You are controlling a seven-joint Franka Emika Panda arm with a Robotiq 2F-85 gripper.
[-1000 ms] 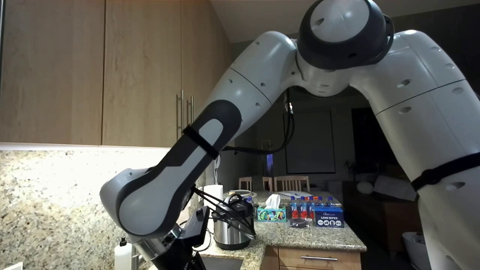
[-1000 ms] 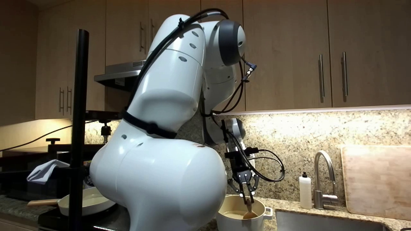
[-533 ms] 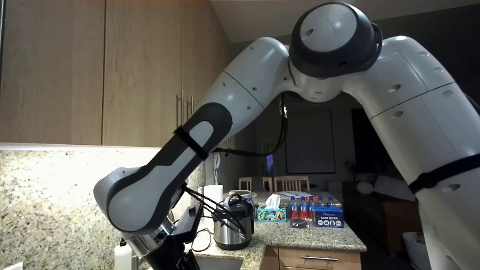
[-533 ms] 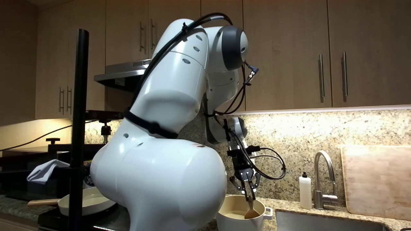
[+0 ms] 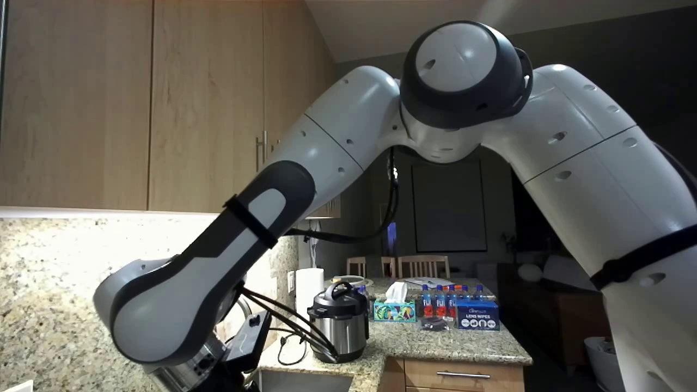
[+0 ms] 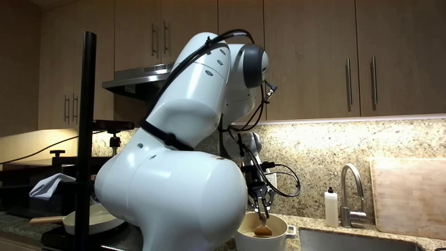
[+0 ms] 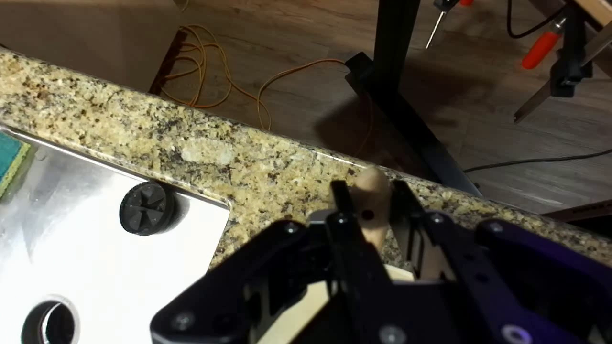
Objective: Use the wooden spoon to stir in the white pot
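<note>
Wooden spoon (image 6: 263, 230) stands bowl-down inside a white pot (image 6: 258, 243), low in the frame and right of center in an exterior view, its upper part caught in the gripper (image 6: 263, 214) above. Largest in both exterior views is the robot arm (image 5: 435, 133), pale and bent. In an exterior view it climbs from the lower right, peaks at an elbow (image 5: 456, 57) in the upper right and slopes to the lower left, where the bottom edge cuts off its end. In an exterior view the shoulder (image 6: 174, 198) bulges at bottom center, and the arm's far end points down over the pot. A steel sink (image 6: 352, 240) runs along the lower right; a cutting board (image 6: 411, 197) stands upright at the right edge, and a cream frying pan (image 6: 104, 226) sits at lower left. Smaller, the pot rests just beside the sink. Over it hangs the gripper, black fingers (image 7: 341, 196) pressed to either side of the spoon's handle (image 7: 370, 191), seen right of center in the wrist view, its rounded tip and a dark hole (image 7: 367, 215) showing between them. How far down the spoon reaches cannot be made out.
</note>
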